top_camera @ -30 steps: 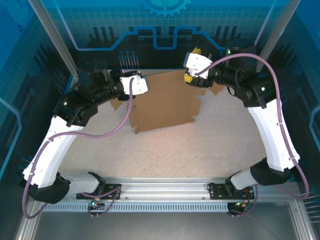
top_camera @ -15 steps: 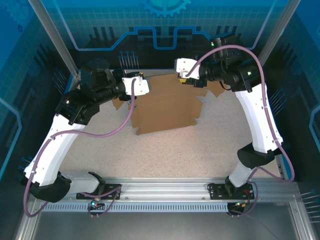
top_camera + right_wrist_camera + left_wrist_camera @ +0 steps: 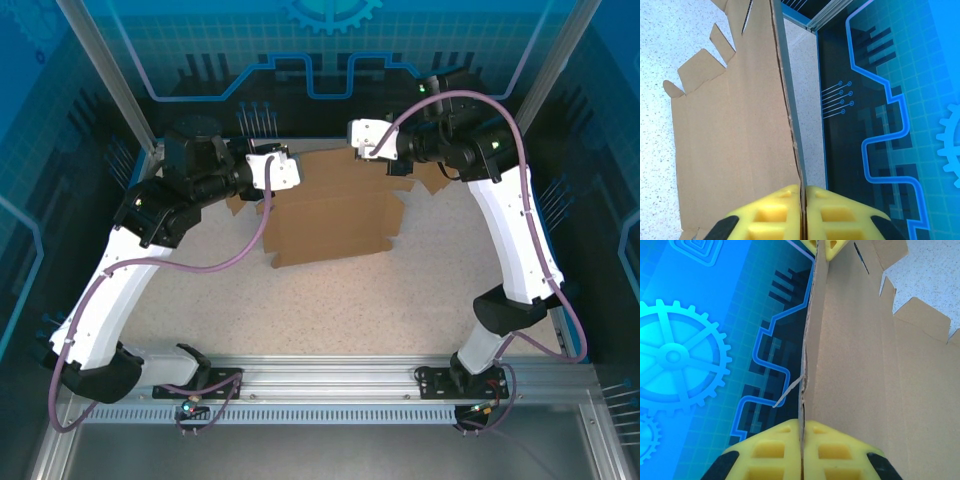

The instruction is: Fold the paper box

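Top external shows me the paper box [image 3: 330, 215] held up at the back of the table [image 3: 420, 300]; left gripper [image 3: 801, 437] and right gripper [image 3: 803, 197] each pinch its far edge, I judge to lift that panel evenly

The paper box [image 3: 325, 215], an unfolded die-cut sheet of plain brown corrugated cardboard with notched flaps and tabs along its sides, sits close to the far edge of the tabletop [image 3: 420, 300], roughly midway between its left and right edges. The sheet's near edge meets the surface. Its far edge, where a thin sliver of liner peels away, is pinched at two spots, by the left gripper [image 3: 801, 440] and the right gripper [image 3: 802, 200].
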Motion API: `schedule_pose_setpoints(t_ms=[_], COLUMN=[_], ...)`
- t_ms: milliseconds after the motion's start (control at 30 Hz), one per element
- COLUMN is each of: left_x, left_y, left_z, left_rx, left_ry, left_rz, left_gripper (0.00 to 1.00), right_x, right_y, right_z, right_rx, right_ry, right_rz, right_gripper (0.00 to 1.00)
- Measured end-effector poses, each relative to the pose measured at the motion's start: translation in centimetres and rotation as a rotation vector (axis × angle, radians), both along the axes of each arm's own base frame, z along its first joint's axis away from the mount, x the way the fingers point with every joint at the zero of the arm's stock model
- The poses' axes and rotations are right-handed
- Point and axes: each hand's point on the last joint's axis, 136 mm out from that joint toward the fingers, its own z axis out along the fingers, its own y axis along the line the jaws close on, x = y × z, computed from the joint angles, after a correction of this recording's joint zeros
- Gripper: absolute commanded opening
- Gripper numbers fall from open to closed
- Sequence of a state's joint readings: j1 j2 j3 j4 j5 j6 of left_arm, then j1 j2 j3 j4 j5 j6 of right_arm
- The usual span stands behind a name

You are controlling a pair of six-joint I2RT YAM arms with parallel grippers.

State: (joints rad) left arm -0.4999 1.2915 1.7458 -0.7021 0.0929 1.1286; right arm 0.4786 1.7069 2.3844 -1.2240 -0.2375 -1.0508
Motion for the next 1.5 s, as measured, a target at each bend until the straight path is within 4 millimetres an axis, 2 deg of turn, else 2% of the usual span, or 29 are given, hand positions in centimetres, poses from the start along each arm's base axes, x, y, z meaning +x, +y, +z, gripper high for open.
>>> schedule_pose_setpoints(t_ms=[33, 100, 233, 333, 400, 500, 600, 700, 767, 867, 1033, 1133, 1300, 1433, 1500], left_x=[0.0, 0.1, 0.8, 0.8, 0.5, -0.1, -1.0, -2.0, -2.2, -1.4, 2.1, 4.0, 6.4, 7.4, 7.9], left_y=[0.0, 0.0, -0.2, 0.0, 0.4, 1.7, 3.6, 5.1, 6.1, 7.9, 11.2, 12.3, 12.3, 10.6, 9.9], left_z=[0.1, 0.3, 1.7, 2.4, 3.0, 4.6, 6.3, 6.3, 5.2, 2.3, -3.0, -5.6, -7.8, -8.8, -8.7], left_rx=[-0.002, -0.009, -0.09, -0.174, -0.24, -0.365, -0.508, -0.633, -0.696, -0.759, -0.823, -0.854, -0.883, -0.879, -0.876], left_ry=[-0.003, -0.009, -0.049, -0.061, -0.066, -0.08, -0.089, -0.064, -0.029, 0.044, 0.179, 0.257, 0.358, 0.438, 0.459], left_rz=[0.0, 0.004, 0.026, 0.053, 0.074, 0.117, 0.167, 0.204, 0.238, 0.32, 0.473, 0.504, 0.459, 0.367, 0.323], left_gripper=[0.0, 0.16, 0.62, 0.8, 0.86, 0.89, 0.9, 0.91, 0.92, 0.93, 0.93, 0.93, 0.94, 0.94, 0.95], right_x=[0.0, 0.1, 0.5, 1.3, 1.6, 1.5, 0.5, -0.5, -1.0, -1.3, -1.3, -1.1, -0.8, -1.1, -1.4], right_y=[0.0, 0.0, -0.4, -1.5, -2.4, -3.3, -3.8, -4.3, -4.8, -5.6, -6.6, -6.9, -7.4, -7.4, -7.4], right_z=[0.0, 0.1, 0.4, 0.8, 1.4, 2.9, 4.2, 5.5, 6.2, 6.8, 6.2, 5.6, 4.4, 4.0, 4.0], right_rx=[0.001, 0.007, 0.04, 0.088, 0.13, 0.211, 0.288, 0.352, 0.387, 0.428, 0.458, 0.471, 0.479, 0.483, 0.485], right_ry=[0.0, 0.001, 0.023, 0.056, 0.078, 0.106, 0.138, 0.158, 0.171, 0.186, 0.237, 0.274, 0.324, 0.344, 0.35], right_rz=[-0.001, -0.007, -0.048, -0.116, -0.165, -0.218, -0.251, -0.279, -0.299, -0.331, -0.363, -0.373, -0.386, -0.377, -0.368], right_gripper=[0.01, 0.0, 0.0, 0.0, 0.0, 0.0, 0.0, 0.0, 0.0, 0.0, 0.0, 0.0, 0.0, 0.0, 0.0])
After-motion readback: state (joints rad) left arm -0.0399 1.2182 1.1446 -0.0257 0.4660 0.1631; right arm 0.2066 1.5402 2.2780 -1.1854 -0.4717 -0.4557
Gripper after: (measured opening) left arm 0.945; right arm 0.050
